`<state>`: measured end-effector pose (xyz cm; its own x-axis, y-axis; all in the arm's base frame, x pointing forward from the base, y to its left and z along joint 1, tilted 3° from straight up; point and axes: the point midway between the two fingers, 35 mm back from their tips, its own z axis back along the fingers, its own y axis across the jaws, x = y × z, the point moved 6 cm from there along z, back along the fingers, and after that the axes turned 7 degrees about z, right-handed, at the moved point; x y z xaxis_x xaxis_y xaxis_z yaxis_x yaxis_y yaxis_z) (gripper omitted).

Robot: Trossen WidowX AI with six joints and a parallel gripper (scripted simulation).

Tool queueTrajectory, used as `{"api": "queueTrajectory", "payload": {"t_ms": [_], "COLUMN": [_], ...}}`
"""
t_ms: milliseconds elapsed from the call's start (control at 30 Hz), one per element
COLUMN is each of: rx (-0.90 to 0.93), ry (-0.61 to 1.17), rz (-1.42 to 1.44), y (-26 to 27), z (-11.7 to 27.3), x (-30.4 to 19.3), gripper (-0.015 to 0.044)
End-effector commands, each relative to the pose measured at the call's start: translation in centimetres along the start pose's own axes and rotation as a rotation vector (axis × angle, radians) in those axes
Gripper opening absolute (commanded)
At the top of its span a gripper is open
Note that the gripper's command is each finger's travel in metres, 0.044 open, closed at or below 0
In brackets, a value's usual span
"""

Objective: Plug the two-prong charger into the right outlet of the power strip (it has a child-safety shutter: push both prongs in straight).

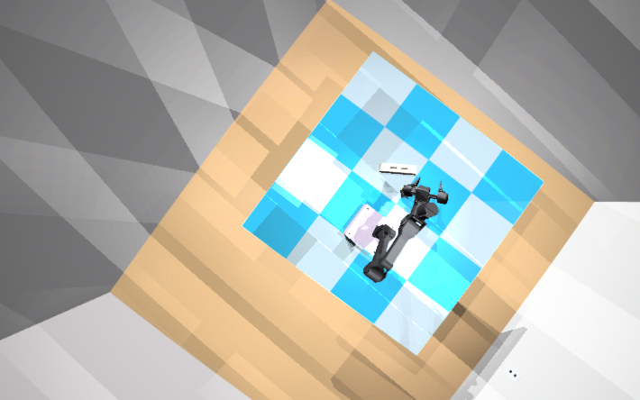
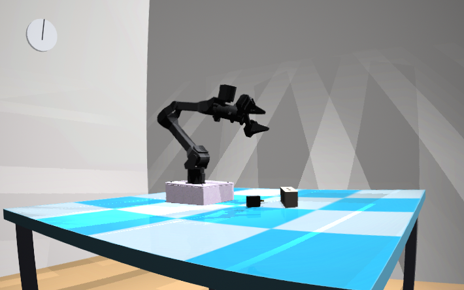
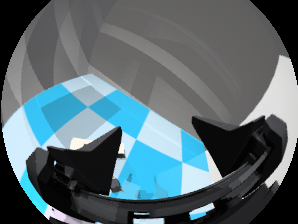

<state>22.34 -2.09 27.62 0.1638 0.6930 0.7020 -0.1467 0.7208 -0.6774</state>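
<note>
The black charger point(image 2: 253, 200) point(image 3: 116, 185) lies on the table, its prongs toward the power strip. In the wrist view the left finger partly hides it; in the top view the arm hides most or all of it. The cream power strip point(image 1: 390, 168) point(image 2: 289, 198) point(image 3: 80, 144) stands a short way beyond the charger, two dark outlets showing in the top view. The left finger covers part of it in the wrist view. My gripper point(image 1: 428, 181) point(image 2: 266, 120) point(image 3: 157, 124) is wide open and empty, high above the table and pointing roughly forward, tilted slightly down.
The arm stands on a pale pink base block point(image 1: 361, 225) point(image 2: 219, 194) behind the charger. The table point(image 1: 500, 174) point(image 2: 325, 253) has a blue and white checkered top. A clock point(image 2: 41, 34) hangs on the wall.
</note>
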Motion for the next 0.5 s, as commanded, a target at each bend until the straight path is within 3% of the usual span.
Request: {"api": "queueTrajectory", "payload": {"t_ms": [0, 467], "rx": [0.038, 0.191], "ry": [0.049, 0.226], "rz": [-0.001, -0.016], "y": [0.2, 1.6], "z": [-0.8, -3.5], "x": [-0.4, -2.3], "gripper": [0.0440, 0.0440]}}
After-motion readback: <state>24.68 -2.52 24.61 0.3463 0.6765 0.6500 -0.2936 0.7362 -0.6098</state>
